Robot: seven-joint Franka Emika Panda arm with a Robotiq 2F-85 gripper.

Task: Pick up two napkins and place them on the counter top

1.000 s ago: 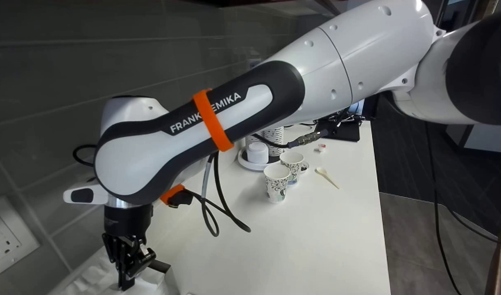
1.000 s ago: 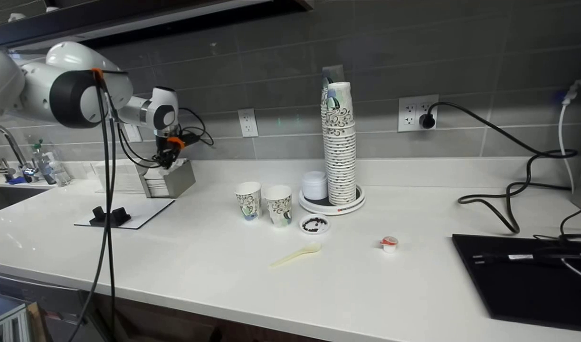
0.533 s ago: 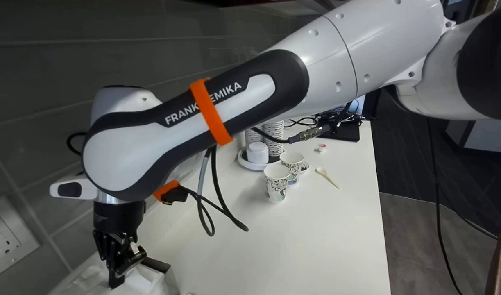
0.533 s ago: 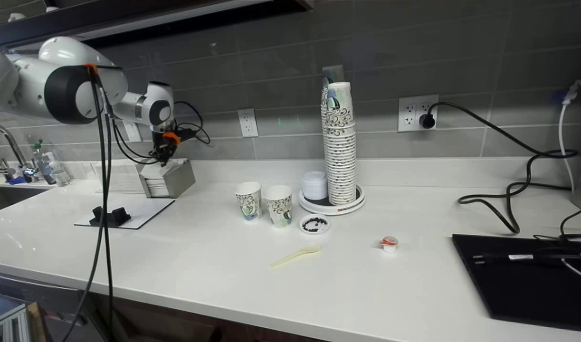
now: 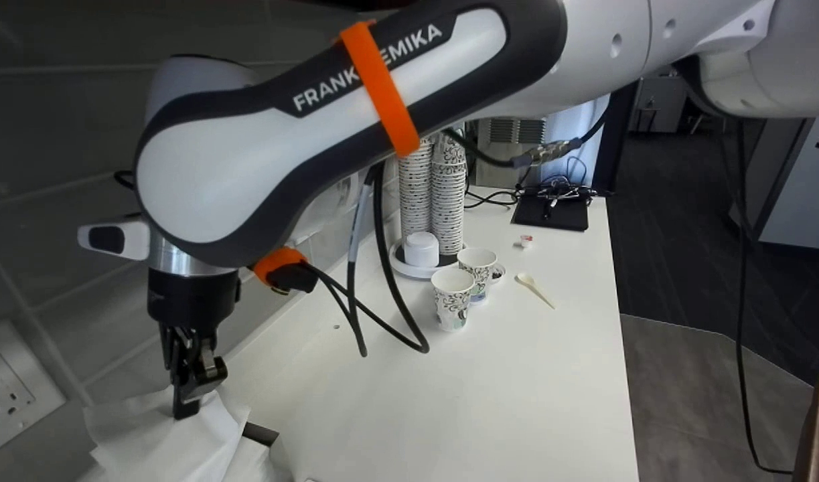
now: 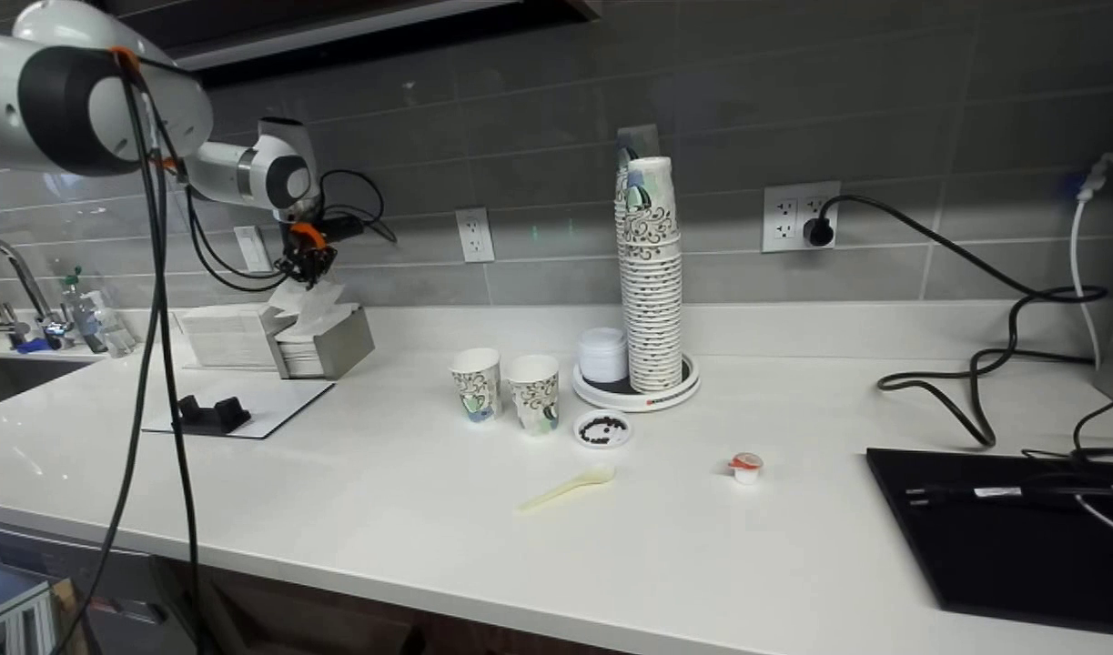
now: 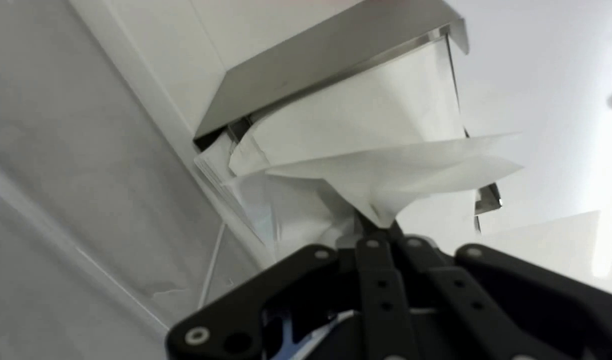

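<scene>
My gripper [image 5: 186,410] is shut on a white napkin [image 5: 161,435] and holds it above the metal napkin holder [image 5: 260,434]. In the wrist view, the napkin [image 7: 396,175] is pinched to a point at the fingertips and spreads out over the holder [image 7: 336,55]. I cannot tell whether it is one sheet or more. More napkins [image 7: 346,115] lie stacked in the holder. In an exterior view, the gripper [image 6: 307,273] is over the holder [image 6: 345,344], with the napkin [image 6: 315,314] hanging below it. The counter top [image 6: 410,509] is the long white slab.
Two patterned cups [image 6: 476,387] stand right of the holder, with a tall cup stack [image 6: 654,300] beyond. A spoon [image 6: 565,488], a lid [image 6: 602,429] and a creamer [image 6: 745,468] lie on the counter. A black stand [image 6: 212,417] is in front of the holder. The tiled wall [image 6: 556,227] runs behind.
The gripper has risen from the holder, pulling the napkin up with it. In an exterior view the arm has also shifted slightly left. Cups, spoon and holder have not moved.
</scene>
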